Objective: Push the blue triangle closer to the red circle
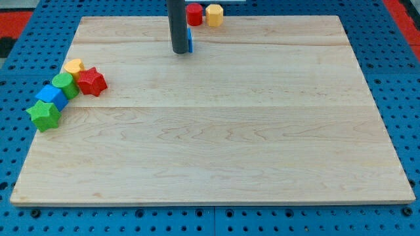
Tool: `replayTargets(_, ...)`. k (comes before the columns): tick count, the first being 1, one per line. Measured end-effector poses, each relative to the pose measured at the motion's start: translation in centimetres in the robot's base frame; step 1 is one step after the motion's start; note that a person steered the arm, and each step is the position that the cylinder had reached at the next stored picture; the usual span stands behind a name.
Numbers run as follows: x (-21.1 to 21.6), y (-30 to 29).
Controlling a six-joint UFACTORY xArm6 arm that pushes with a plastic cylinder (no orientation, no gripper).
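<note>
My tip [178, 51] against blue triangle [189, 40]; red circle [195, 14] near

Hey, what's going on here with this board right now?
My tip is at the view's top of the wooden board, pressed against the blue triangle, mostly hidden behind the rod. The red circle sits just above it, beside a yellow block. Five other blocks cluster untouched at the view's left.
</note>
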State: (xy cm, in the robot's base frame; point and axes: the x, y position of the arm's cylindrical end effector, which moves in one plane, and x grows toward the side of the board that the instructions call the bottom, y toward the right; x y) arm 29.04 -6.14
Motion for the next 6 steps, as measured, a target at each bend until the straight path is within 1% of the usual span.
replayTargets(6, -3.9, 0.0)
